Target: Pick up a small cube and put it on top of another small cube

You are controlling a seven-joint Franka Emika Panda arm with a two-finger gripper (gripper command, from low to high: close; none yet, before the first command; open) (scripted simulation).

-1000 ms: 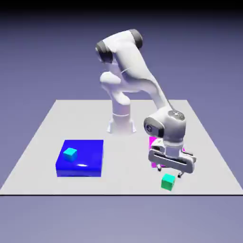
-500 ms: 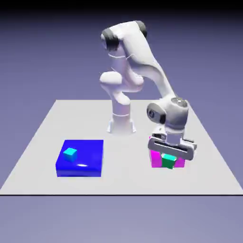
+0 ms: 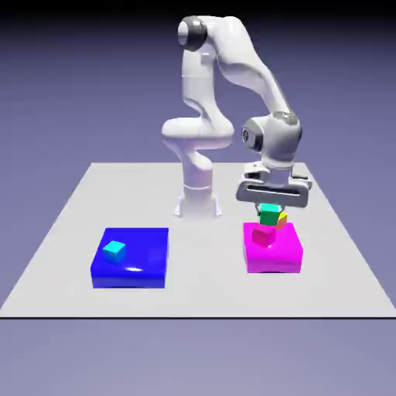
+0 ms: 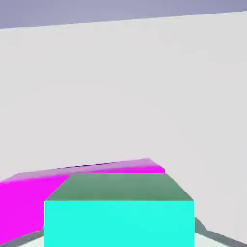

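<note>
My gripper (image 3: 270,209) is shut on the small teal-green cube (image 3: 269,214) and holds it in the air just above the flat magenta block (image 3: 285,254). On that block sits a small pink-red cube (image 3: 262,237), directly below the held cube. A small orange cube (image 3: 282,220) shows just behind, at the held cube's right. In the hand view the teal-green cube (image 4: 119,214) fills the bottom middle and hides the fingertips. The magenta block (image 4: 26,193) lies behind it at the left.
A flat blue block (image 3: 143,259) lies at the exterior view's left with a lighter cyan cube (image 3: 114,250) on top. The robot's base (image 3: 197,199) stands behind, between the two blocks. The grey table's front edge (image 3: 193,315) runs near the blocks.
The gripper closed on the teal-green cube near the table's front edge. It then lifted the cube and carried it back over the magenta block.
</note>
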